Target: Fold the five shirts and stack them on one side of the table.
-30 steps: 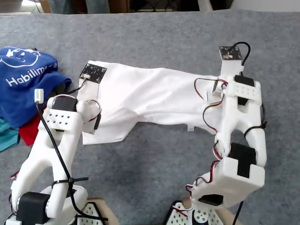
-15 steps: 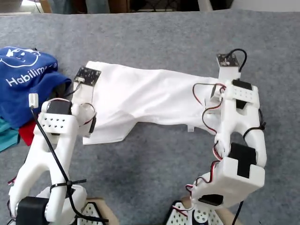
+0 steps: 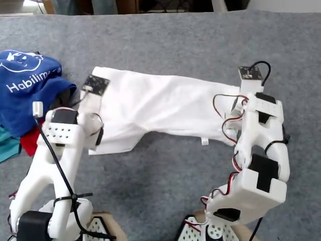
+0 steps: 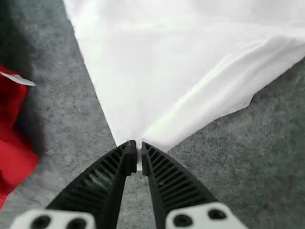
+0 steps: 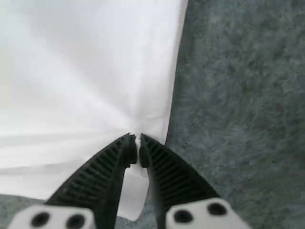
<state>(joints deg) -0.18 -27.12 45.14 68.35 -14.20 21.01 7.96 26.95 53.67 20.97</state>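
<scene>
So: white shirt lay stretched across the desk, pinched at both ends.
I had left fingers and right fingers each clamped on a thin corner; uneven pull could slip one free.

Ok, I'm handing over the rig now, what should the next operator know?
Left gripper: shut on one end of the white cloth shirt.
Right gripper: shut on its opposite end.
The shirt lies stretched between them on the grey felt table. A crumpled blue printed shirt, a red garment and a teal garment lie heaped on the left gripper's side.
Done: no folded stack in sight.
Left: fold this shirt, then the heap, stack all on one side.
</scene>
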